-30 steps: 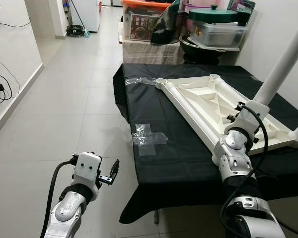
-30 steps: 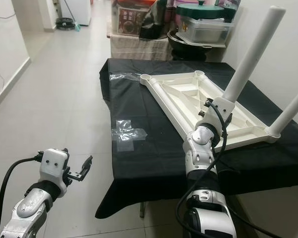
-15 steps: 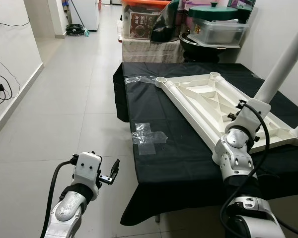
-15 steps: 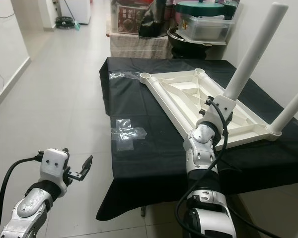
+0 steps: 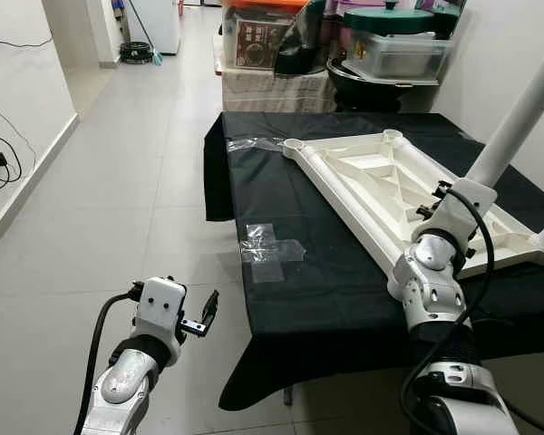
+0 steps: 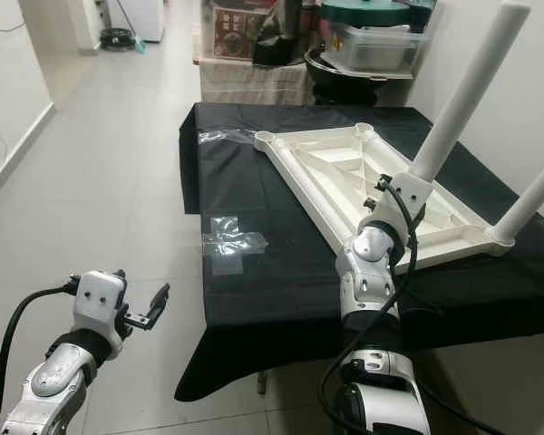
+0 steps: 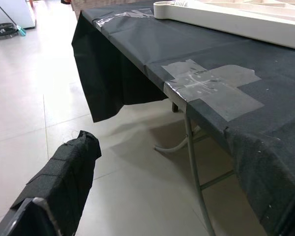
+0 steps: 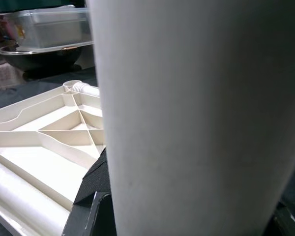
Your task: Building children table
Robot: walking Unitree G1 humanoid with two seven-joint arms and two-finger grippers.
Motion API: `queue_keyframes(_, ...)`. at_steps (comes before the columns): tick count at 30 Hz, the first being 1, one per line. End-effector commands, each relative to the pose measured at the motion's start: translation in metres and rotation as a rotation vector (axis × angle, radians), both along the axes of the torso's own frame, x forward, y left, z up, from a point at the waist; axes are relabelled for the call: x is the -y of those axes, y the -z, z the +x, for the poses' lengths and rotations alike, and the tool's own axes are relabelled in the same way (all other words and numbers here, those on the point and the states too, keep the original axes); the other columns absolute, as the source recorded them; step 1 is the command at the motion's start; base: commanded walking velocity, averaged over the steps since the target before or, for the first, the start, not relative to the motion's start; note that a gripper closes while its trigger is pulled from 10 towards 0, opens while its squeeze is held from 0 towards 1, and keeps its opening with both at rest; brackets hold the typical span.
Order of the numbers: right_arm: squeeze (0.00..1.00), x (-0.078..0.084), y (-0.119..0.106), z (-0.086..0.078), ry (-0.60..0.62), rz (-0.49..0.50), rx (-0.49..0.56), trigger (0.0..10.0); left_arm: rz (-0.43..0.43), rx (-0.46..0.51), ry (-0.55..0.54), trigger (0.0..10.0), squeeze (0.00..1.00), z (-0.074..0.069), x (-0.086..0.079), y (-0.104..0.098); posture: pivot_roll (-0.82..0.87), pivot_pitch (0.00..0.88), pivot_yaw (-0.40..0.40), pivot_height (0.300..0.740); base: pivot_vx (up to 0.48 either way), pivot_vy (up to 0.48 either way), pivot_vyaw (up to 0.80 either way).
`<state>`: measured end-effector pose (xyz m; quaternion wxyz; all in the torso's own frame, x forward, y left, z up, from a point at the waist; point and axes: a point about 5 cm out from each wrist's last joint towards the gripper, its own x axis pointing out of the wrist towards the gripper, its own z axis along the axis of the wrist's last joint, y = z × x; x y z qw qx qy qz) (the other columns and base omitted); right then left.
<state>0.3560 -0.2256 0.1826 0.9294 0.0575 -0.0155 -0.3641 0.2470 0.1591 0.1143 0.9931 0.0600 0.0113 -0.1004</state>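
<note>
While no writing reads, right gripper (image 8: 187, 216) fingers clamp white table leg (image 6: 462, 91), left gripper (image 5: 204, 317) fingers wide apart.

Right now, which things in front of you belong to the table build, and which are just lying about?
Part of the job:
- upturned white tabletop on the black cloth
- white leg gripped by the right hand
- second white leg standing at the corner

Just lying about:
- clear tape patch
- lidded plastic bin
- black bowl
- left hand, idle over the floor
</note>
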Motion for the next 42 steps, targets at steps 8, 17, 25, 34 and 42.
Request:
queue_keyframes(8, 0.12, -0.003, 0.026, -0.008, -0.005, 0.059, -0.107, 10.0, 0.003, -0.012, 0.012, 10.0, 0.00, 0.000, 0.003, 0.004, 0.09, 0.000, -0.069, 0.740, 0.000, 0.000, 0.00)
queue_keyframes(17, 1.00, -0.006, 0.009, -0.006, -0.026, 0.016, -0.041, 10.0, 0.001, -0.011, 0.011, 10.0, 0.00, 0.002, 0.003, 0.004, 0.09, 0.000, -0.069, 0.740, 0.000, 0.000, 0.00)
queue_keyframes(25, 1.00, -0.006, 0.004, -0.009, -0.026, 0.015, -0.011, 10.0, -0.001, -0.011, 0.012, 10.0, 0.00, 0.002, 0.003, 0.004, 0.09, 0.000, -0.070, 0.740, 0.000, 0.000, 0.00)
queue_keyframes(34, 1.00, -0.010, -0.010, -0.011, -0.062, 0.000, 0.049, 10.0, -0.003, -0.010, 0.012, 10.0, 0.00, 0.002, 0.003, 0.005, 0.09, 0.000, -0.070, 0.740, 0.000, 0.000, 0.00)
queue_keyframes(42, 1.00, -0.014, -0.013, -0.006, -0.171, -0.015, 0.046, 10.0, -0.003, -0.008, 0.017, 10.0, 0.00, 0.003, 0.004, 0.005, 0.09, 0.000, -0.067, 0.740, 0.000, 0.000, 0.00)
